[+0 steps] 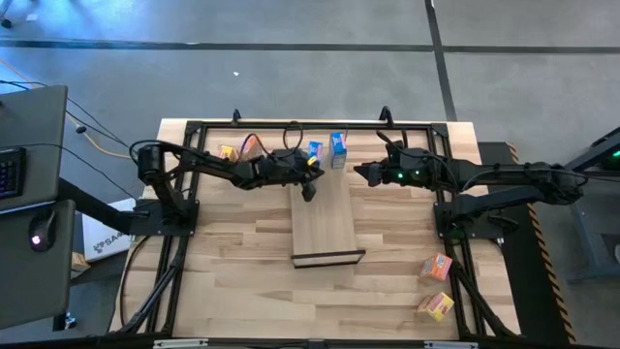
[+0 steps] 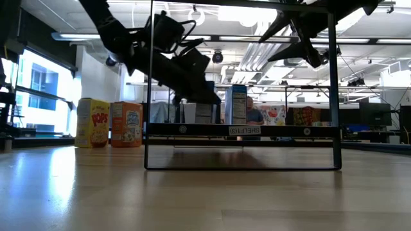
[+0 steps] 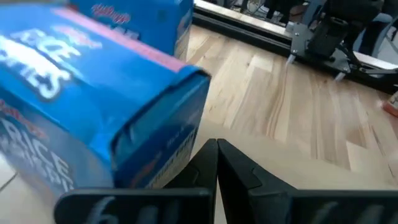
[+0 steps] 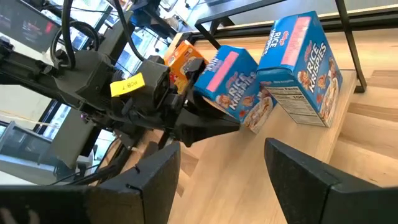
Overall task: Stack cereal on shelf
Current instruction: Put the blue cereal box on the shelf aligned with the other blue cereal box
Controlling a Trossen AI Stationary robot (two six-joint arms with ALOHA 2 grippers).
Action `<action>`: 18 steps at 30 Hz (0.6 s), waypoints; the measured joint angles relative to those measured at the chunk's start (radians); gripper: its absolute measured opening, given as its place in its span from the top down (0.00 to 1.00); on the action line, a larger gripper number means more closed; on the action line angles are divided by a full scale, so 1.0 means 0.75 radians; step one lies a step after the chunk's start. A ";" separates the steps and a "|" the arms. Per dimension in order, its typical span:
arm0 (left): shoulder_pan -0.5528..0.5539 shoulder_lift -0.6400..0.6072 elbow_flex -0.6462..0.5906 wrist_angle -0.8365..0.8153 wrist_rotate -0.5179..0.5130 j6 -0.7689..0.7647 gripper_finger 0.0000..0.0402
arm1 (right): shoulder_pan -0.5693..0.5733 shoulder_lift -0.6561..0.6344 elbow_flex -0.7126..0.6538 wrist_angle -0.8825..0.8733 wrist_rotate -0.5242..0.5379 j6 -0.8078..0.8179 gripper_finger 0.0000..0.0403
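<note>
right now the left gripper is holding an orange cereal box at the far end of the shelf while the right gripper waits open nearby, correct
Not quite: the left gripper is shut and empty beside a blue box, as the right wrist view shows. That box stands askew at the far end of the shelf, beside a second blue box standing there. The right gripper does wait open nearby.

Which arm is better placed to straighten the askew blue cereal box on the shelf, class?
Left. The left gripper is already right beside the askew blue box on the shelf; the right gripper hangs open, empty.
</note>
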 joint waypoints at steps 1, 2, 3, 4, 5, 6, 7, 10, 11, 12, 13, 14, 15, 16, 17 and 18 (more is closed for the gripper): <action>0.000 0.008 0.015 0.000 0.000 0.013 1.00 | 0.000 0.000 0.000 0.003 0.000 0.000 0.43; 0.002 0.014 0.030 -0.001 0.001 0.032 1.00 | 0.000 0.000 0.000 0.003 0.000 0.000 0.43; 0.005 0.015 0.041 -0.002 0.001 0.050 1.00 | 0.000 0.000 0.000 0.005 0.000 0.000 0.43; 0.009 0.015 0.048 -0.005 0.001 0.063 1.00 | 0.000 0.000 0.000 0.008 0.000 0.000 0.43; 0.015 0.014 0.053 -0.004 0.001 0.068 1.00 | 0.000 0.000 0.000 0.010 0.000 0.000 0.43; 0.023 0.014 0.054 -0.005 0.001 0.072 1.00 | 0.000 0.000 0.000 0.010 0.000 0.000 0.43; 0.031 0.014 0.054 -0.007 0.001 0.074 1.00 | 0.000 0.000 0.000 0.010 0.000 0.000 0.43; 0.054 0.014 0.054 -0.012 0.001 0.061 1.00 | 0.000 0.000 0.000 0.010 0.000 0.000 0.43; 0.060 0.014 0.054 -0.016 0.008 0.056 1.00 | 0.000 0.000 0.000 0.010 0.000 0.000 0.43; 0.062 0.014 0.054 -0.021 0.017 0.059 1.00 | 0.000 0.000 0.000 0.010 -0.001 0.000 0.43; 0.065 0.014 0.054 -0.023 0.025 0.065 1.00 | 0.000 0.000 0.000 0.010 -0.001 0.000 0.43; 0.068 0.014 0.054 -0.021 0.030 0.073 1.00 | 0.000 0.000 0.000 0.010 0.000 0.000 0.43; 0.069 0.014 0.054 -0.015 0.031 0.074 1.00 | 0.000 0.000 0.001 0.010 0.000 0.000 0.43; 0.068 0.014 0.054 -0.011 0.032 0.071 1.00 | 0.000 0.000 0.001 0.010 -0.001 0.000 0.43; 0.069 0.014 0.054 -0.009 0.037 0.061 1.00 | 0.000 0.000 0.001 0.010 -0.001 -0.001 0.43; 0.069 0.014 0.054 -0.009 0.051 0.050 1.00 | 0.000 0.000 0.001 0.010 -0.001 -0.001 0.43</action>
